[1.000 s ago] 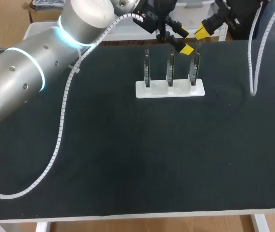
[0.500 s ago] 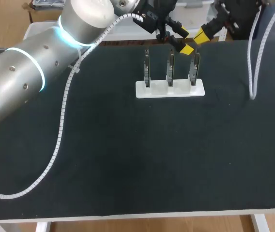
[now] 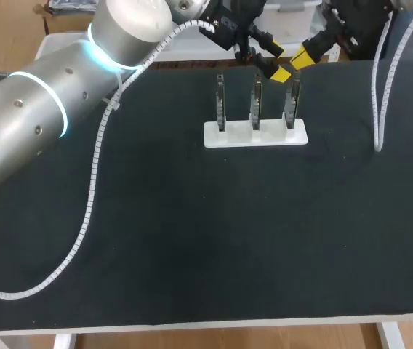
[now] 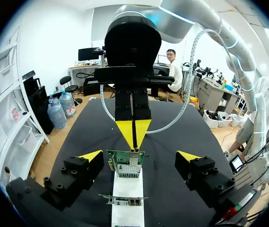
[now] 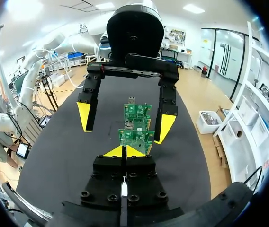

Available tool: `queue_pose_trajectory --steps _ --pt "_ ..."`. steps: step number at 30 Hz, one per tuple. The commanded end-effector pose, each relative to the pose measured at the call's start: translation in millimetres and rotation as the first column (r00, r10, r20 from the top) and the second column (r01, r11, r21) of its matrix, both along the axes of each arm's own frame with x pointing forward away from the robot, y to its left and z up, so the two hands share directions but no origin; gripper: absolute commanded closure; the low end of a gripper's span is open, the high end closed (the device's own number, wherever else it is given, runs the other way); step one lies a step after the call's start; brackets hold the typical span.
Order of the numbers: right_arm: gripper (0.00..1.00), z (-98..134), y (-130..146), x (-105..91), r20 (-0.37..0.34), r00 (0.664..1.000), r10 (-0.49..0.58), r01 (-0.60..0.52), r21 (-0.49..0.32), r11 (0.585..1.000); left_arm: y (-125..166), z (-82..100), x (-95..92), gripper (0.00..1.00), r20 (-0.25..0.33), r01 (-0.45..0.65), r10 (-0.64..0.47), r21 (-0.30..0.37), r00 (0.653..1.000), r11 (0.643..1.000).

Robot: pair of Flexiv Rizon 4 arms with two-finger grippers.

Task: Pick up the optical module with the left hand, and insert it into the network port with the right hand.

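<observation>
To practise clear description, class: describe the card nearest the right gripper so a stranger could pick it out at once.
On the black table, near its far edge, a white base holds three upright green cards in a row. The card is at the row's right end; it alone has the right gripper's shut yellow tips close above its top.

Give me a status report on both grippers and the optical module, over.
Left gripper open, fingers either side of a circuit board. Right gripper shut, tips just beyond that board. Optical module not seen. Nothing in the way.
</observation>
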State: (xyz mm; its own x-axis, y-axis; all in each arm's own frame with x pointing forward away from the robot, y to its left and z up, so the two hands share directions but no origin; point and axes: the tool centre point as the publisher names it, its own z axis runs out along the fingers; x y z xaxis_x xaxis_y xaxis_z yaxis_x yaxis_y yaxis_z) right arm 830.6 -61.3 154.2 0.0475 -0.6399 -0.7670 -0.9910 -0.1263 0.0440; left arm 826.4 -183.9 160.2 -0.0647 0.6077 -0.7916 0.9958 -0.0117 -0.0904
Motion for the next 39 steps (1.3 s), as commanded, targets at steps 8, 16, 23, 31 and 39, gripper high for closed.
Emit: queue_pose_trajectory --steps 8,16,23,31,39 --pt "1.00 -5 0 8.2 -0.201 0.957 0.211 -0.214 0.005 0.977 -4 1.0 9.9 0.00 -0.031 0.038 -0.037 0.007 0.999 0.999" --pt "1.00 -8 1 9.7 -0.209 0.953 0.218 -0.222 0.004 0.975 -4 1.0 9.9 0.00 -0.031 0.038 -0.037 0.007 0.999 0.999" --pt "1.00 -10 0 9.5 -0.215 0.952 0.220 -0.225 0.000 0.974 -4 1.0 9.9 0.00 -0.031 0.038 -0.037 0.007 0.999 0.999" --pt "1.00 -13 -1 6.4 -0.225 0.950 0.217 -0.223 -0.001 0.975 -4 1.0 9.9 0.00 -0.031 0.038 -0.037 0.007 0.999 0.999" --pt "1.00 -14 -1 4.4 -0.228 0.950 0.213 -0.218 0.004 0.976 -4 1.0 9.9 0.00 -0.031 0.038 -0.037 0.007 0.999 0.999"
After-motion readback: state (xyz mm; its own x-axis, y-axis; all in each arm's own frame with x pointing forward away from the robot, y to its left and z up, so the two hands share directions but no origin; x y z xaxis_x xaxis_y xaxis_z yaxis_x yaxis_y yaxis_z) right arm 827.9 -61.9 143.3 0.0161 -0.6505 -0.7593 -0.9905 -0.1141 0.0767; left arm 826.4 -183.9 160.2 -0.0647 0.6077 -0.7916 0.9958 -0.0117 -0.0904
